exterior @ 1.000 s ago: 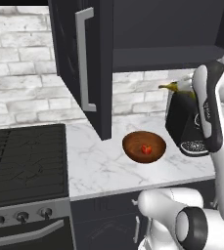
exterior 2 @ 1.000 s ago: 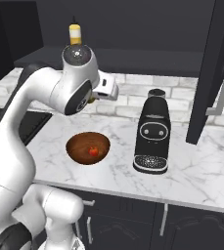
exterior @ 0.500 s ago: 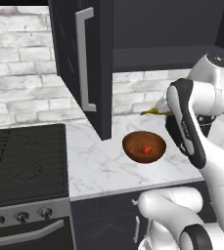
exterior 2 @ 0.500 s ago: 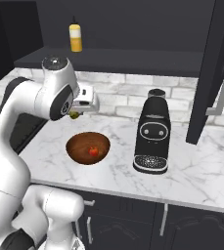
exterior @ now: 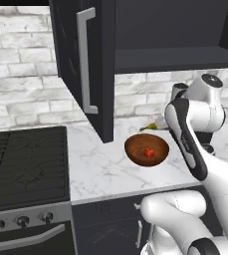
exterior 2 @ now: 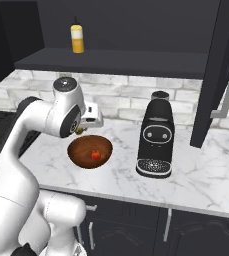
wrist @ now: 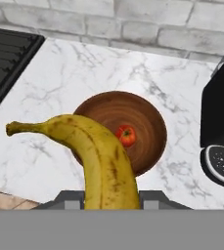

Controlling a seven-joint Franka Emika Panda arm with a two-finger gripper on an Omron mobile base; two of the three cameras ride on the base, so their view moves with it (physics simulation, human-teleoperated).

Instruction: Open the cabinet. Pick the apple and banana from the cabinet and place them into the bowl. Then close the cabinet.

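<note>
The claw [wrist: 111, 197] is partly closed on the banana [wrist: 101, 156], gripping it low on its body so that the yellow fruit juts forward from between the jaws, its long axis running away from the claw and curving off to the stem end at the left of the hand view; the fruit is clear of the counter [wrist: 45, 97], carried in the air. The bowl [wrist: 147, 122] lies just ahead of and below the claw, its near rim hidden behind the banana; the apple [wrist: 126, 135] already sits inside it, close beside the banana's flank as seen from the hand. From the left base view the banana [exterior: 153, 126] peeps out behind the bowl [exterior: 146, 150], on its far side toward the brick wall; the right base view shows the claw [exterior 2: 81, 131] over the bowl's [exterior 2: 90, 151] far-left rim. My judgement: the claw is not yet centred over the bowl, so the coming move needs a short shift toward the apple [exterior 2: 95, 155] before the jaws let go, lest the long fruit catch the rim and tip out. Further off to the claw's right stands the black coffee machine [exterior 2: 155, 135]; above, the cabinet [exterior: 170, 45] is open, its door [exterior: 83, 64] swung wide; a yellow bottle [exterior 2: 76, 39] stands on its shelf; the stove [exterior: 26, 159] lies far left.
</note>
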